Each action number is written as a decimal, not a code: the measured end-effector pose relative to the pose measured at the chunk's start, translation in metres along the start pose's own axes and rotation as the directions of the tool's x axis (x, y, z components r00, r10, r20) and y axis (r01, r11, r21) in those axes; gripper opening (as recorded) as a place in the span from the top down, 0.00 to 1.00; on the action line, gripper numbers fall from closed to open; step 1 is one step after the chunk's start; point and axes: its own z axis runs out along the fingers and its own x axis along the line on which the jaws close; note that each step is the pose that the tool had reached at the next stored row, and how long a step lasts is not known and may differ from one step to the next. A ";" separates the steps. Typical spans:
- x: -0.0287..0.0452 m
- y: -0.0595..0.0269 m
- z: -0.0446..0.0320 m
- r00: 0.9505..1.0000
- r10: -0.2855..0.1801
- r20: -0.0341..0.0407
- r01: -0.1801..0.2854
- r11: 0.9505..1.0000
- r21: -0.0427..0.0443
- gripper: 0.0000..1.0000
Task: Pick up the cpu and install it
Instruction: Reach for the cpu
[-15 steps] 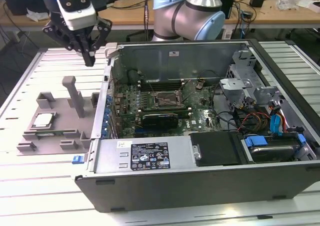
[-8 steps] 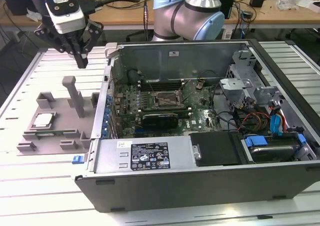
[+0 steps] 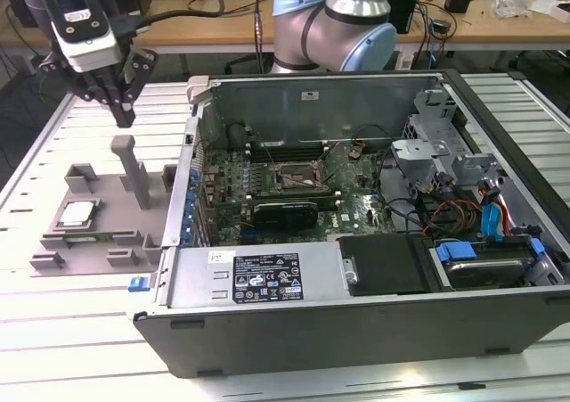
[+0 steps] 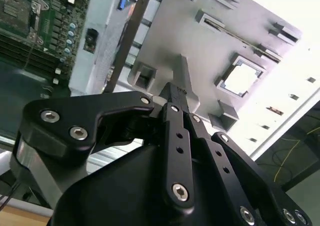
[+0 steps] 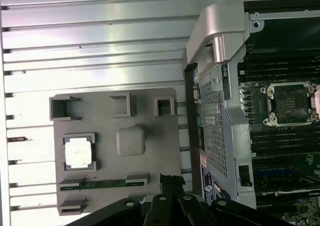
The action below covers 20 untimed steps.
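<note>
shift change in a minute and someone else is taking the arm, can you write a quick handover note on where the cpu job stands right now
Gripper: shut and empty, hanging above the grey tray on the exterior view's left, touching nothing.
Cpu: lies flat in its recess in the tray, outside the open computer case.
Socket: on the motherboard inside the case; it looks empty.
Done: nothing that shows; the cpu is not yet picked up.
Left: the whole job, both the pick-up and the install.
</note>
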 end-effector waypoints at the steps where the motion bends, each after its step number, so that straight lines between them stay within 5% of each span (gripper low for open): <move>1: 0.0067 0.0017 0.0021 1.000 0.000 0.000 0.000 1.000 0.000 0.89; 16: 0.0640 0.0055 0.0167 1.000 0.000 0.000 0.000 1.000 0.000 0.89; 20: 0.0715 0.0048 0.0253 1.000 0.000 0.000 0.000 1.000 0.000 0.89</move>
